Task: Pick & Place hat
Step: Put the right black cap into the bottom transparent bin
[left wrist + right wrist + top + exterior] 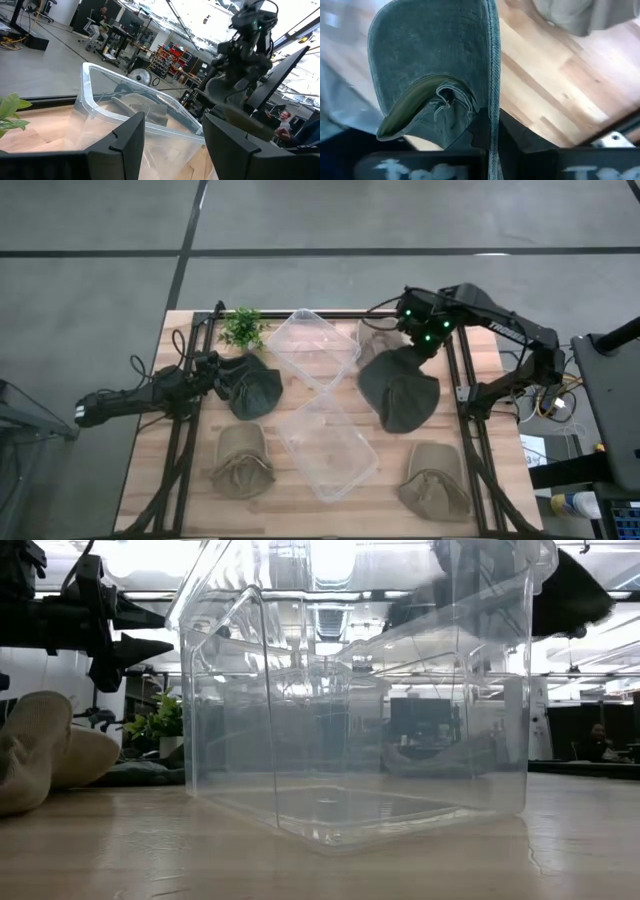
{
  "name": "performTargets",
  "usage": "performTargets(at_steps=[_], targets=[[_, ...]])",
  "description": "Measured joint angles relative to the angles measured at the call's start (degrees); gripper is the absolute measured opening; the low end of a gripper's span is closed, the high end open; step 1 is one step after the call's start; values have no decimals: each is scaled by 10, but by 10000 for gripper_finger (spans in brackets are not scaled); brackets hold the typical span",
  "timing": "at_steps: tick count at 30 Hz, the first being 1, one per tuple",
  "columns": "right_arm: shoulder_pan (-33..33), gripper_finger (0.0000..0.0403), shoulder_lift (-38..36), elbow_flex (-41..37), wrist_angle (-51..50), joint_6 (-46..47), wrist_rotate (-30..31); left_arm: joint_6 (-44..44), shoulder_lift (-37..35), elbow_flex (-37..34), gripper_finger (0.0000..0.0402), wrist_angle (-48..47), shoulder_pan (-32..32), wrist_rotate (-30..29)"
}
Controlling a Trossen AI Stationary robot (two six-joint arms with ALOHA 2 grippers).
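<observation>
My right gripper (426,343) is over the table's far right part, shut on a dark green hat (400,392). In the low view that hat (572,590) hangs high above the table. A second dark hat (255,388) lies flat on the table at the left. My left gripper (214,370) hovers just left of it, open and touching nothing; in its wrist view the fingers (125,145) stand wide apart. Two clear plastic bins, one far (315,348) and one near (326,445), sit in the middle. My right gripper (492,134) pinches the dark green hat between its two fingers by the brim's stitched edge (493,107), which shows edge-on. The crown and underside (427,75) reach out beyond the fingers. The hat is lifted clear of the table.
Tan hats lie at the near left (243,462), near right (437,480) and far right (378,335). A small green plant (241,328) stands at the far left. Black frame rails (468,395) run along both sides of the wooden table.
</observation>
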Motion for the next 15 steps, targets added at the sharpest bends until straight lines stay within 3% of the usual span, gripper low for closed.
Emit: performTargets(at_steps=[15], targets=[[5,12,0,95,22,78,-59,0,0,0,193,0,0,0]])
